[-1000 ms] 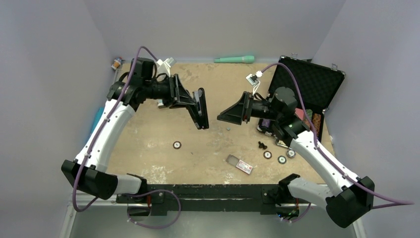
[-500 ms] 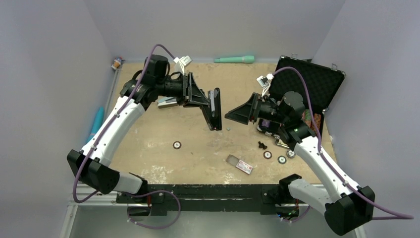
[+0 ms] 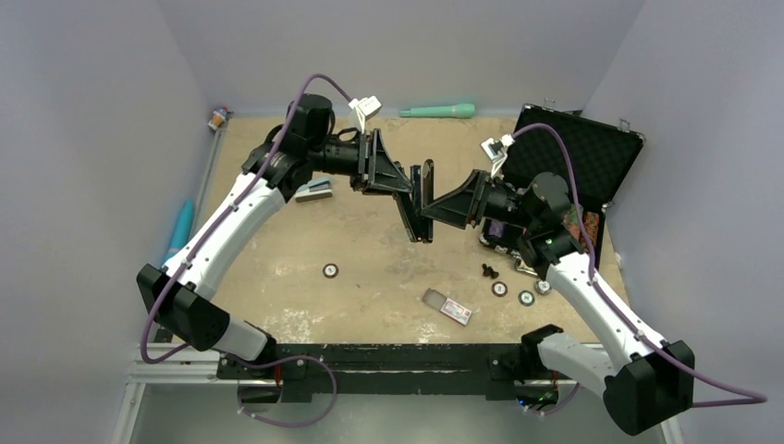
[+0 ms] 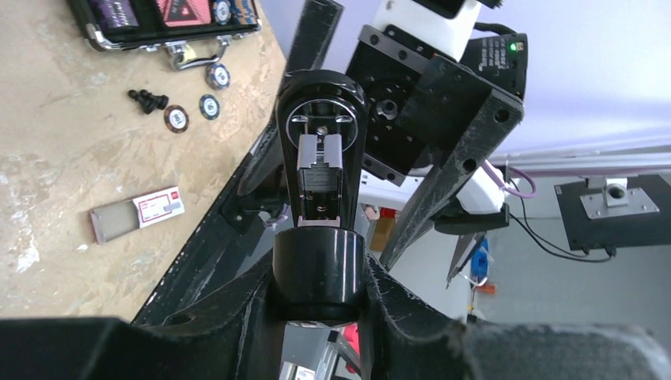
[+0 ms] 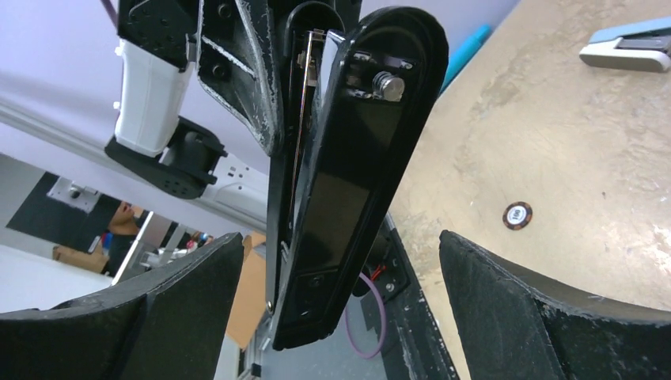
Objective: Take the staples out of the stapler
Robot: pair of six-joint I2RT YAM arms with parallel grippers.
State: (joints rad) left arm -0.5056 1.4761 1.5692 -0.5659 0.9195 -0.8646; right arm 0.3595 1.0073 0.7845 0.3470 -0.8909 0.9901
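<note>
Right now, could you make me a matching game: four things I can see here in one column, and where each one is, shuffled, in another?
Things
1. stapler
2. green marker
3. black case
4. small clear box

Places
A. standing open at the table's right side
B. held off the table by the left gripper
C. lying at the table's far edge
D. lying near the arm bases

Pairs: 1-B, 2-C, 3-A, 4-D

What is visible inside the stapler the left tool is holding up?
The left wrist view looks down the stapler: a silvery metal channel shows inside. Whether staples lie in it cannot be told, and the near end is buried in the left tool.
</note>
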